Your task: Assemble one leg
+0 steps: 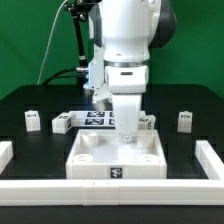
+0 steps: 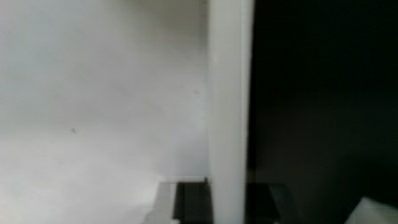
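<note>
My gripper (image 1: 127,113) holds the far rim of the wide white square panel (image 1: 90,160), right of its middle. In the wrist view the rim (image 2: 228,100) is a long white bar running away from the gripper (image 2: 228,203), with a dark finger (image 2: 192,207) on each side of it. The panel (image 2: 98,100) fills one side of that view and the black table the other. The gripper is shut on the rim.
Loose legs stand on the black table (image 1: 200,110) behind the panel: two on the exterior view's left (image 1: 33,120) (image 1: 62,123), two on the right (image 1: 184,120). The marker board (image 1: 95,120) lies behind the panel. White rails (image 1: 110,192) border the front and sides.
</note>
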Controlling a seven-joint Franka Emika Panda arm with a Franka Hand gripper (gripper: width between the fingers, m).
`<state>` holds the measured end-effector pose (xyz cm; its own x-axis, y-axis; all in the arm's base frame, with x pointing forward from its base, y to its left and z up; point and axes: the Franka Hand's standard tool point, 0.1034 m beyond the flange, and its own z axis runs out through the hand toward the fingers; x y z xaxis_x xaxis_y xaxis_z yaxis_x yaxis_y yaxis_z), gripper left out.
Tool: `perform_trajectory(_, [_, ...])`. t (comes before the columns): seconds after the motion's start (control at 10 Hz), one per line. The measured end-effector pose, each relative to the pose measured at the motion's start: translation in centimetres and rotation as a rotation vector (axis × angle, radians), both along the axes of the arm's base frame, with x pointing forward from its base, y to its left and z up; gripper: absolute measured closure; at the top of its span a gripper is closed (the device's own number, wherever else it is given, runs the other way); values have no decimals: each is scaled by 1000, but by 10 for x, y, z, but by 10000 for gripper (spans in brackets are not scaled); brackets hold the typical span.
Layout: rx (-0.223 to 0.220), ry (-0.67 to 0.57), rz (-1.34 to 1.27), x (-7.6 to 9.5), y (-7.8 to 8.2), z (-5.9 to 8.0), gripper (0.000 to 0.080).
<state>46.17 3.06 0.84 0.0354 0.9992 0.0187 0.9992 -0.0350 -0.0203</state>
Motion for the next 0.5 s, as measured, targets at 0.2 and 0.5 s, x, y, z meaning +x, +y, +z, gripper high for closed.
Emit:
perform_trajectory(0.2, [18,-2,37,16,27,0,741])
perform_trajectory(0.5, [28,-19,-8,32,54,0,741])
